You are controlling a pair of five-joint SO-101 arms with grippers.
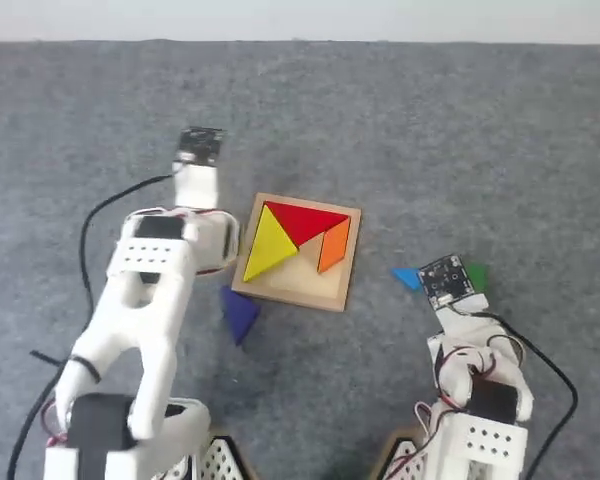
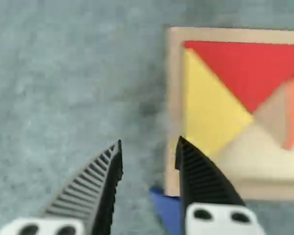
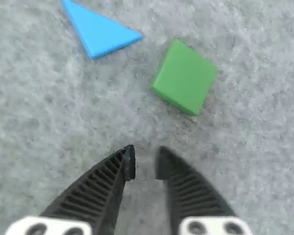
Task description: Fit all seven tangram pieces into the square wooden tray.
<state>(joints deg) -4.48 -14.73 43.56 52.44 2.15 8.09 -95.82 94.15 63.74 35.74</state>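
Okay, my left gripper (image 2: pixel 147 147) hangs just left of the tray (image 1: pixel 298 280), fingers apart and holding nothing. A dark blue piece (image 1: pixel 240 313) lies just beside the tray's near-left corner. Inside sit 3 pieces: a yellow triangle (image 1: pixel 267 245) and a red triangle (image 1: pixel 305 220), tips pointing at the tray's centre, and an orange piece (image 1: pixel 333 245) lengthwise along its right wall. Right of the tray lie a light blue triangle (image 3: pixel 100 32), a green square (image 3: pixel 183 76) and my right gripper (image 3: pixel 144 161), fingers narrowly apart.

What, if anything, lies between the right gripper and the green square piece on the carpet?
Nothing visible does. Bare grey carpet lies between the right gripper and the green square. The light blue triangle lies off to one side, apart from both.
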